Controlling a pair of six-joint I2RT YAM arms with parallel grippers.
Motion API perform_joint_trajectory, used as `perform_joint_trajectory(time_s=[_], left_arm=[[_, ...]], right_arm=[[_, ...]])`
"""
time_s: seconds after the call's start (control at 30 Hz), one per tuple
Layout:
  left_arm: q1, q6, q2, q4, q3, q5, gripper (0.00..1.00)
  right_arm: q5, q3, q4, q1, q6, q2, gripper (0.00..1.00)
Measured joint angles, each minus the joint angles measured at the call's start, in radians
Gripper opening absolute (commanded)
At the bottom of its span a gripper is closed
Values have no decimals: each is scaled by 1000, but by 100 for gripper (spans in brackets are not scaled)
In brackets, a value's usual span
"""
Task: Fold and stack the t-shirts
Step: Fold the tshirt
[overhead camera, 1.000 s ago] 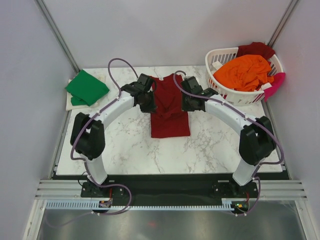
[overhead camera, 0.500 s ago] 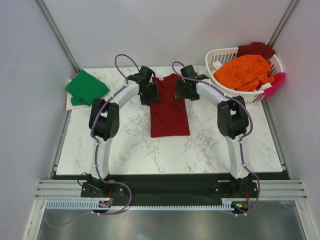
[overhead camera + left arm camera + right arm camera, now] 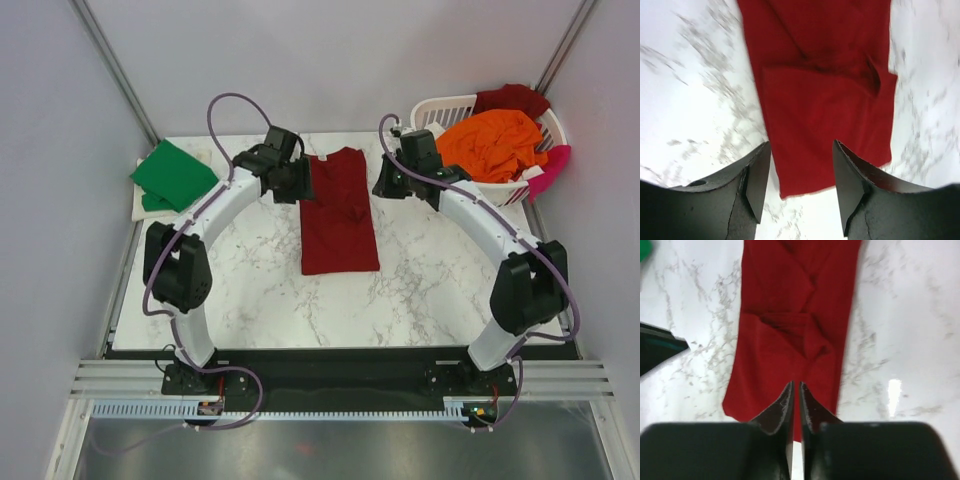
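White marble with grey veins covers the bench (image 3: pixel 250 290), and plain grey walls close it on three sides. A dark red t-shirt (image 3: pixel 338 215) lies flat in the middle of the bench, nearer to the far edge. It is folded into a long narrow strip that runs from the far edge toward the near edge, with the sleeves turned inward over the body.

The left pincer (image 3: pixel 300 186) is at the left side of the strip, close to its far end. In the left wrist view its fingers (image 3: pixel 757 175) are spread wide apart, with the red cloth showing between them and nothing pinched. The right pincer (image 3: pixel 388 185) is just off the right side of the strip. In its own view the right pincer (image 3: pixel 795 386) has the fingers pressed almost together, with only a thin slit between, and it holds nothing. It seems to hang above the cloth, but the height is hard to judge.

A green t-shirt (image 3: pixel 172 175) lies folded at the far left corner. A white laundry basket (image 3: pixel 470 190) stands at the far right corner. It holds an orange t-shirt (image 3: pixel 490 145) and a second dark red t-shirt (image 3: pixel 510 98), and a pink t-shirt (image 3: pixel 552 165) hangs over its right rim.
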Motion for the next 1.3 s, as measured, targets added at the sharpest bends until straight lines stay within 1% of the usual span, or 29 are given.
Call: perform_joint_trajectory(time_s=[0.03, 0.13, 0.27, 0.37, 0.47, 0.5, 0.53, 0.67, 0.77, 0.9, 0.93, 1.03, 1.1, 1.13, 1.2, 1.27, 1.3], left_arm=[[-21, -3, -24, 14, -42, 8, 57], [-92, -27, -64, 79, -184, 48, 54], [-178, -54, -43, 126, -334, 82, 54], [-211, -61, -17, 135, -376, 92, 54], [-216, -65, 2, 146, -412, 101, 54], [-216, -67, 3, 151, -422, 101, 47], [-215, -75, 4, 158, -429, 101, 47], [-215, -87, 4, 205, -452, 101, 46], [-215, -92, 3, 229, -470, 101, 45], [-216, -95, -16, 254, -496, 100, 45], [-216, -95, -24, 260, -506, 99, 45], [-216, -95, -47, 261, -527, 96, 46], [-217, -95, -69, 252, -532, 90, 47], [-218, -95, -85, 246, -532, 85, 49], [-222, -94, -119, 230, -528, 71, 52], [-227, -94, -155, 214, -515, 56, 54], [-228, -94, -169, 209, -510, 48, 54]], right_arm=[[-39, -26, 20, 1, 8, 0, 6], [-137, -54, 64, 5, 27, 82, 5], [-235, -70, 97, 5, 45, 233, 3], [-280, -70, 102, 5, 53, 302, 3], [-294, -59, 106, 5, 53, 346, 4], [-295, -49, 107, 5, 53, 360, 4], [-294, -35, 106, 5, 53, 373, 6], [-287, 55, 106, 0, 53, 430, 7], [-265, 181, 93, -16, 53, 505, 9], [-205, 354, 45, -54, 48, 591, 20], [-187, 388, 27, -64, 44, 601, 30], [-150, 431, 1, -87, 27, 589, 45], [-135, 408, -11, -95, 18, 542, 48], [-132, 364, -10, -96, 14, 494, 49], [-131, 273, -16, -93, 7, 395, 50], [-142, 142, -6, -87, 4, 254, 44], [-164, 77, 10, -85, 4, 186, 35]])
